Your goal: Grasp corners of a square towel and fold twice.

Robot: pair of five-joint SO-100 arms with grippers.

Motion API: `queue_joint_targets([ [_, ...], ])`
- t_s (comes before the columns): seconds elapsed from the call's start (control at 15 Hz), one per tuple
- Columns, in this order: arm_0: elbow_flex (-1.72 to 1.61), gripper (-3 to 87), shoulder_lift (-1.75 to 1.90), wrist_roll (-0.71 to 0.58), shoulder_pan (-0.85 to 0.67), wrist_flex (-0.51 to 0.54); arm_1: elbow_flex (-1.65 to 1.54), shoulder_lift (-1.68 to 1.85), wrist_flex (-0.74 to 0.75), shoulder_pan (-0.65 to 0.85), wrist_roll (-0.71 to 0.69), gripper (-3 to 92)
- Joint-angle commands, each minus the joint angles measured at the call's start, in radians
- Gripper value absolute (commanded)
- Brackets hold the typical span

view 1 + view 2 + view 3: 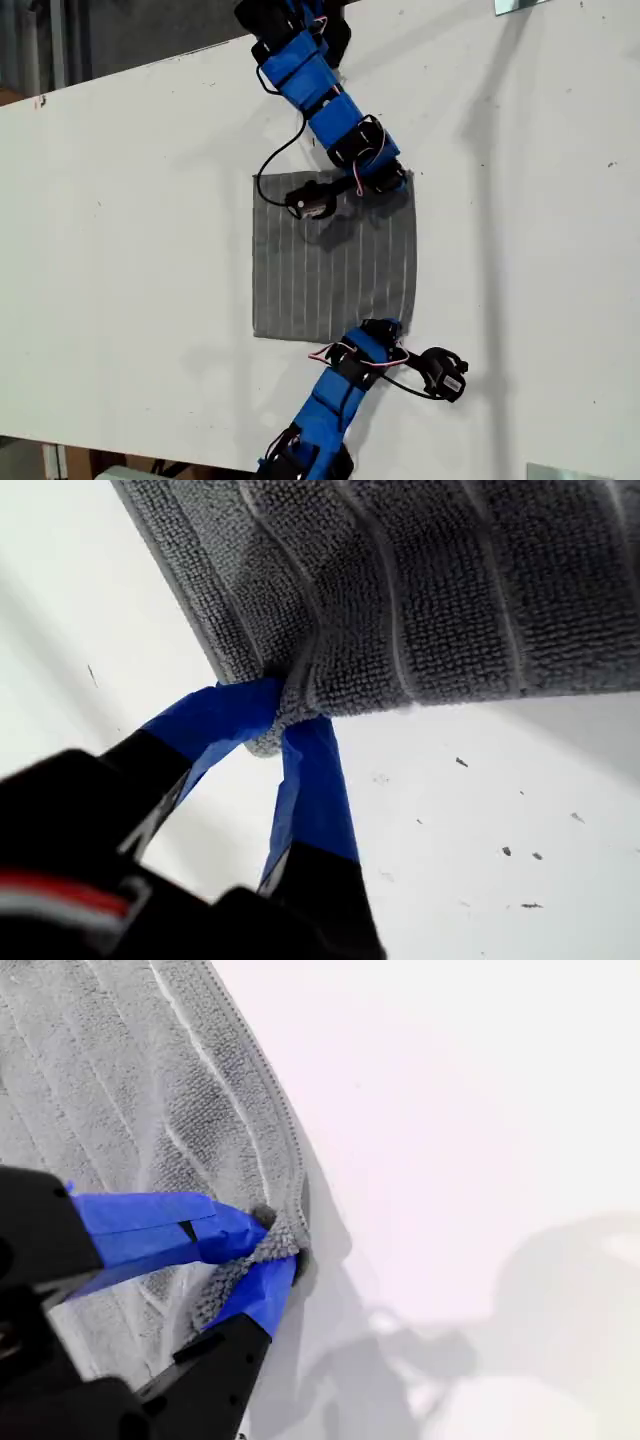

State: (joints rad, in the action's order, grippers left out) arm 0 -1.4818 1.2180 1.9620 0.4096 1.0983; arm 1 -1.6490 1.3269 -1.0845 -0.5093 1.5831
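The grey striped towel (330, 270) lies flat and square on the white table (130, 250). My first gripper (393, 183) is at the towel's upper right corner in the exterior view. The first wrist view shows it (285, 715) shut on that corner, with the cloth (450, 580) bunched between its blue fingertips. My second gripper (385, 328) is at the towel's lower right corner in the exterior view. In its own wrist view it (270, 1245) is shut on the hem of the towel (120, 1090). The two corners on the exterior view's left (258, 178) (257, 335) lie free.
A black cable (272, 160) loops from the first arm over the towel's upper edge. A black wrist camera (445, 372) sticks out beside the second arm. Metal pieces sit at the exterior view's top right (520, 5) and bottom right (565, 472).
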Motion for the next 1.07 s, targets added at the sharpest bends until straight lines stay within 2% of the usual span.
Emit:
queue_joint_targets([
  [0.0, 0.227, -0.3, -0.021, -0.038, -0.028, 0.160, 0.112, 0.048, -0.094, -0.006, 0.000, -0.1],
  [0.27, 0.482, -0.4, -0.069, -0.094, -0.054, 0.408, 0.149, 0.170, -0.238, 0.044, -0.028, -0.1],
  [0.53, 0.476, -0.4, 0.044, -0.215, -0.175, 0.535, 0.130, 0.325, -0.336, 0.215, -0.160, -0.1],
  [0.8, 0.357, -0.4, 0.225, -0.416, -0.357, 0.548, 0.072, 0.476, -0.419, 0.390, -0.245, -0.1],
  [1.0, 0.201, -0.4, 0.359, -0.525, -0.506, 0.525, -0.052, 0.578, -0.394, 0.514, -0.293, -0.1],
])
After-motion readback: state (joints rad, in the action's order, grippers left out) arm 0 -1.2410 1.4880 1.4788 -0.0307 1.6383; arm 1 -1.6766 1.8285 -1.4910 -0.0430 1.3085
